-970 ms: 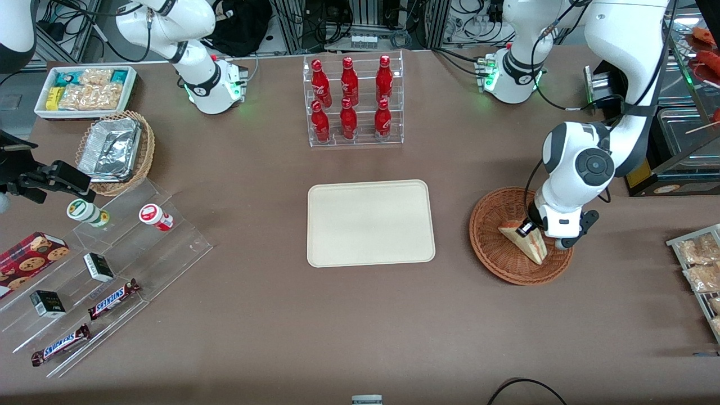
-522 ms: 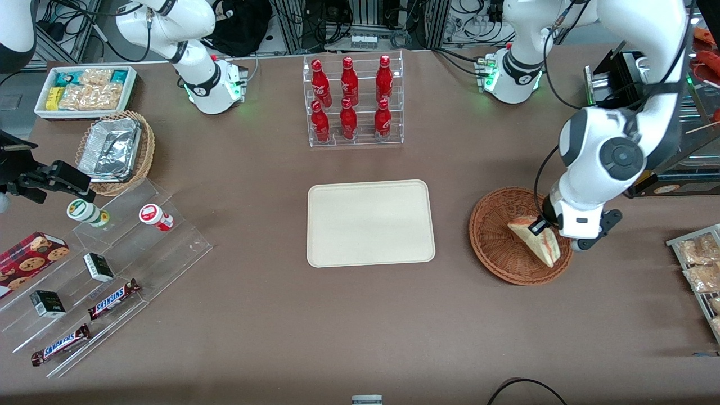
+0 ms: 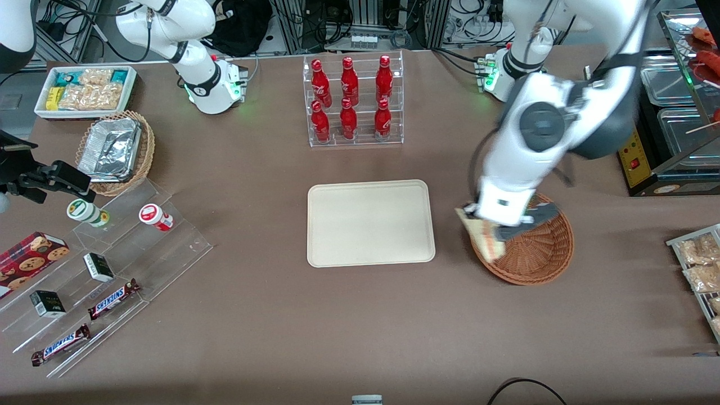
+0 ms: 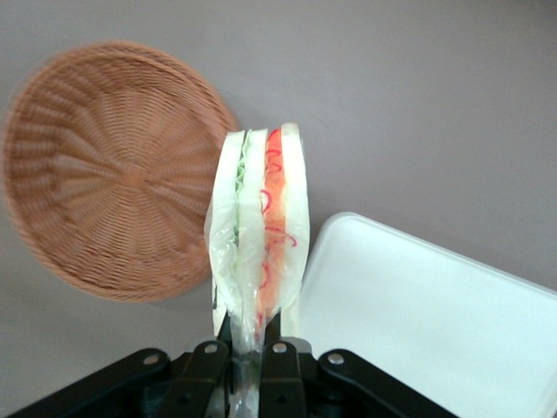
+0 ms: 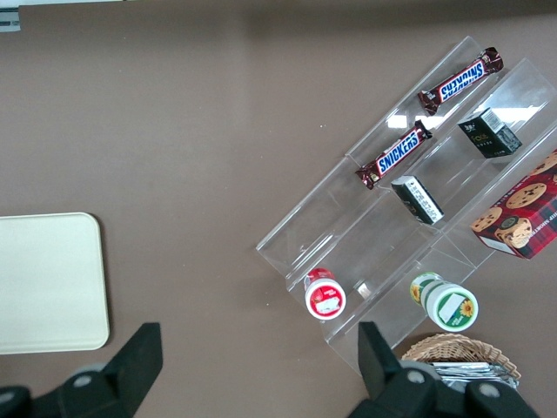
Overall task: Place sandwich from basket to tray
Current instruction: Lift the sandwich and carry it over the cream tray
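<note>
My left gripper [image 3: 490,226] is shut on the wrapped sandwich [image 3: 482,239], a pale triangular wedge with a pink-red and cream filling stripe. It holds the sandwich in the air above the basket's [image 3: 537,256] rim on the side toward the tray [image 3: 370,223]. The reddish-brown wicker basket holds nothing else. The cream tray lies flat at the table's middle with nothing on it. In the left wrist view the gripper [image 4: 246,344] pinches the sandwich [image 4: 261,231] by its wrapper, with the basket [image 4: 109,170] and the tray [image 4: 426,331] below.
A clear rack of red bottles [image 3: 351,101] stands farther from the front camera than the tray. Snack trays [image 3: 697,264] lie at the working arm's end. A tan basket with foil containers [image 3: 115,149], a white bin [image 3: 84,90] and clear stepped shelves [image 3: 107,270] lie toward the parked arm's end.
My left gripper has lifted the sandwich out of the basket and carried it toward the tray, to above the basket's rim. The arm has swung over the basket.
</note>
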